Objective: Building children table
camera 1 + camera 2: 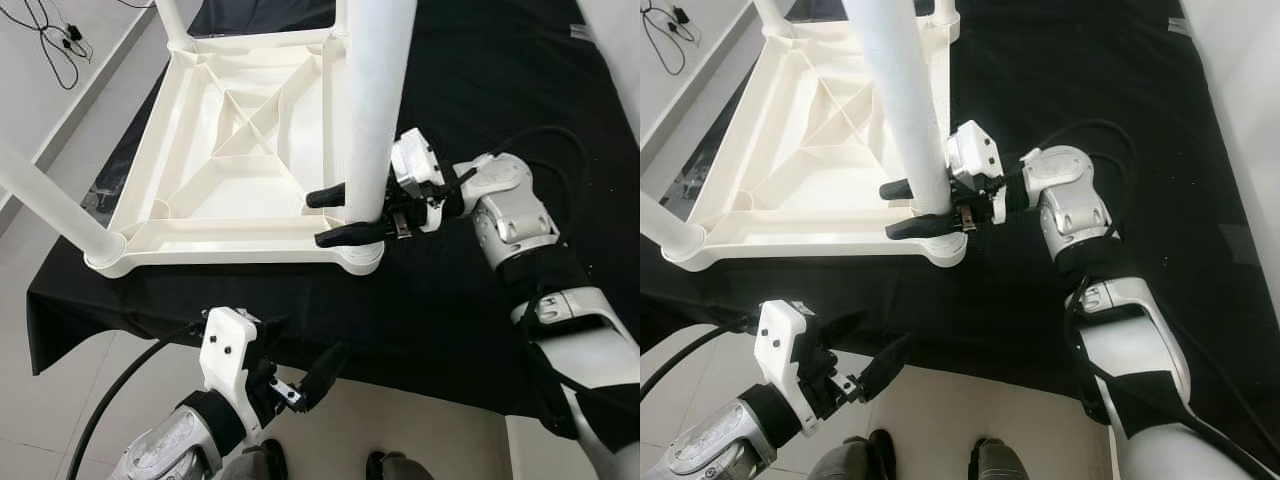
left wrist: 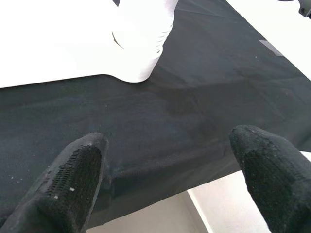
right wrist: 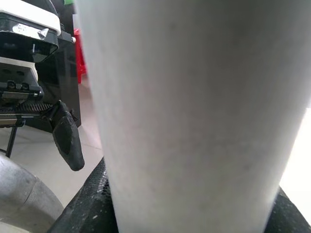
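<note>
The right gripper [image 1: 342,214] has its two black fingers closed around the lower end of a white table leg [image 1: 378,100], one finger on each side, just above the corner socket [image 1: 362,258] where the leg goes into the table. It holds low on the leg probably because there it can steer the end into the socket and press it down without bending the long tube. In the right wrist view the leg [image 3: 194,111] stands directly in front of the camera, with the dark finger pads at both sides of its base. The leg stands almost upright, so I judge it is already seated or nearly seated in the socket. The white table top [image 1: 240,140] lies upside down on a black cloth [image 1: 480,100], with its ribbed underside facing up; this makes the sockets reachable from above. Another leg [image 1: 50,205] is already standing in the near left corner, and more legs rise at the far corners. The left gripper [image 1: 305,385] hangs lower, near the front edge of the cloth, with its fingers [image 2: 73,179] spread wide and holding nothing. It seems to wait, ready to steady the table if needed. The floor [image 1: 60,400] is pale tile, and some cables [image 1: 50,40] lie at the far left.
</note>
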### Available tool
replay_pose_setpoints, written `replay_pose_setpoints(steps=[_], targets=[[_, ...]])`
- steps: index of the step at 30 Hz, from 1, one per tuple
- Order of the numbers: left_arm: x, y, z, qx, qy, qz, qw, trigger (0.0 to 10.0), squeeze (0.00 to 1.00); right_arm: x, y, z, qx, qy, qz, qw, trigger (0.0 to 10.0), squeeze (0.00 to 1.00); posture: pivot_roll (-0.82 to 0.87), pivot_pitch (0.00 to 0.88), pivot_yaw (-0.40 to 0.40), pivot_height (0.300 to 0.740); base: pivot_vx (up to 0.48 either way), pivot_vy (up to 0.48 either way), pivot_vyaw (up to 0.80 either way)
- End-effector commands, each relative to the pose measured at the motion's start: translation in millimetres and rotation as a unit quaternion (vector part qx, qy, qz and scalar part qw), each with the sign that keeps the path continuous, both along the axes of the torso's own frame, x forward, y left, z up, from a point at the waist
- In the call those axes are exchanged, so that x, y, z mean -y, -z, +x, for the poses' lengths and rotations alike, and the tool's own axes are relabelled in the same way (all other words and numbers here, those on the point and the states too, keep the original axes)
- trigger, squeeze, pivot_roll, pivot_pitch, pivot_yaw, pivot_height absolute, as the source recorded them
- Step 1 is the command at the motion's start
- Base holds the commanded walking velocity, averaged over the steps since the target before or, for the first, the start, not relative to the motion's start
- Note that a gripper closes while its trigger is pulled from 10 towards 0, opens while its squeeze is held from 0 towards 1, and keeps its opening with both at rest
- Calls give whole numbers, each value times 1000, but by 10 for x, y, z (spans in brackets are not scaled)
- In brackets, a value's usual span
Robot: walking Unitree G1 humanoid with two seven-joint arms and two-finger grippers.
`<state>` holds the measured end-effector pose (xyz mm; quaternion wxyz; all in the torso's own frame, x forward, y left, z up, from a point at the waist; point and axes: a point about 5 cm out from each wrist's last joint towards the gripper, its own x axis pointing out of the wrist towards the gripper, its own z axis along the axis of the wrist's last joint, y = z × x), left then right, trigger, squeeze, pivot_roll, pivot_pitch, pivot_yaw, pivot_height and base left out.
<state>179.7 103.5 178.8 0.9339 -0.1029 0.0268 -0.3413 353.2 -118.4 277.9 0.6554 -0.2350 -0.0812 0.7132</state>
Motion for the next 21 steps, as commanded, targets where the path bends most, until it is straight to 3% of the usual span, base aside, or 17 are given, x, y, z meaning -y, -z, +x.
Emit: replay_pose_setpoints(steps=[1, 7, 14, 21], targets=[[8, -4, -34, -3, 2, -3, 1000, 10000, 0, -2, 450, -26, -90, -9, -75, 993, 10000, 0, 48, 304, 21, 740, 0, 0, 0], [8, -6, -33, -3, 1, -4, 1000, 10000, 0, -33, 427, -67, -110, -22, -69, 991, 10000, 0, 45, 306, 19, 740, 0, 0, 0], [9, -10, -30, -2, 0, -5, 1000, 10000, 0, -240, 363, -170, -146, -70, 4, 987, 10000, 0, 45, 307, 17, 740, 0, 0, 0], [12, -10, -28, -2, 0, -6, 1000, 10000, 0, -303, 400, -203, -150, -81, 12, 985, 10000, 0, 41, 308, 16, 740, 0, 0, 0]])
